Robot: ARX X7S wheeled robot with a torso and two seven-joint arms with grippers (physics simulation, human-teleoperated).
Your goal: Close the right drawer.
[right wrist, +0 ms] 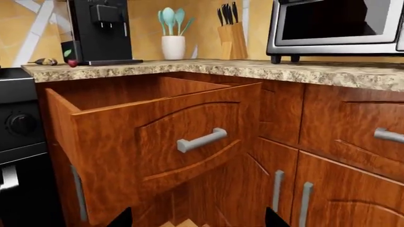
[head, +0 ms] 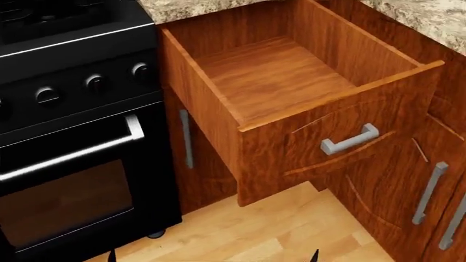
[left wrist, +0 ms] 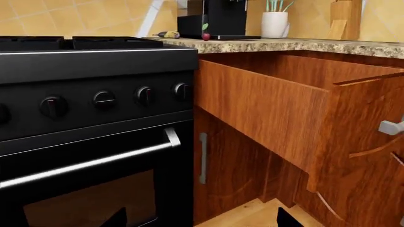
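The right drawer (head: 291, 147) is pulled far out from under the granite countertop, and its reddish-brown box shows bare inside. Its front panel has curved grooves and a short grey bar handle (head: 350, 139). In the right wrist view the drawer front (right wrist: 151, 151) and its handle (right wrist: 200, 139) face the camera, a little way off. My right gripper (right wrist: 198, 218) is open, low in front of the panel, with nothing between its fingers. The left wrist view shows the drawer's side wall (left wrist: 265, 109). My left gripper (left wrist: 202, 220) is open, low near the oven's corner, holding nothing.
A black oven (head: 65, 136) with a steel bar handle (head: 65, 155) stands left of the drawer. Cabinet doors with long vertical handles (head: 429, 194) are below and to the right. The countertop (right wrist: 252, 68) holds a coffee machine (right wrist: 101, 30), knife block (right wrist: 230, 38) and toaster oven (right wrist: 341, 26).
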